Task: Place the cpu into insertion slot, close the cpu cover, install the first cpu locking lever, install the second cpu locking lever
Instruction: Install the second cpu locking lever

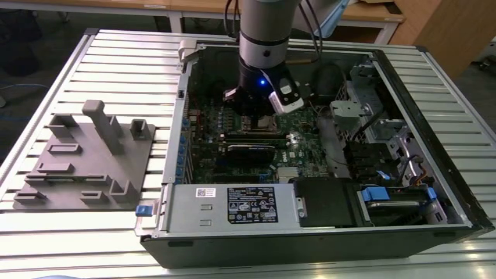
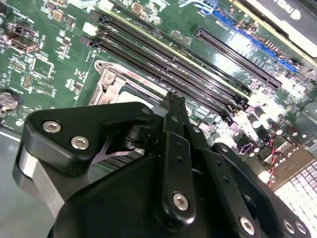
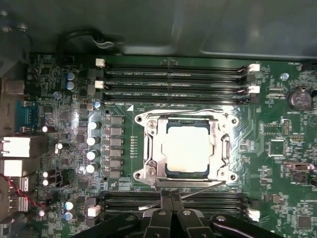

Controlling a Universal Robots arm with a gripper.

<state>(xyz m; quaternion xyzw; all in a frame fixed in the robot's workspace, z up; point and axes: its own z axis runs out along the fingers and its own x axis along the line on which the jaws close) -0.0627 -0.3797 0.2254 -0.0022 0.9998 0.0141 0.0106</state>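
Note:
The cpu [image 3: 186,148], a dull silver square, lies in the insertion slot [image 3: 187,125] on the green motherboard. The silvery cpu cover [image 3: 151,148] is folded flat around it. One locking lever [image 3: 183,117] lies along the far edge of the socket. The other locking lever [image 3: 203,191] is a thin rod that runs at a slant off the near edge, passing right by my fingertips. My gripper [image 3: 171,197] hovers at that near edge with its black fingers pressed together. In the exterior view my gripper [image 1: 259,119] is low inside the case, over the socket. A corner of the cover [image 2: 111,82] shows in the second wrist view.
Black memory slots [image 3: 173,79] flank the socket on both sides. Capacitors [image 3: 93,144] stand in a row beside it. The open computer case [image 1: 310,232] rests on a slatted metal table, with a grey fixture block [image 1: 85,157] at the exterior view's left. Cables and drive bays [image 1: 387,145] fill the case's right.

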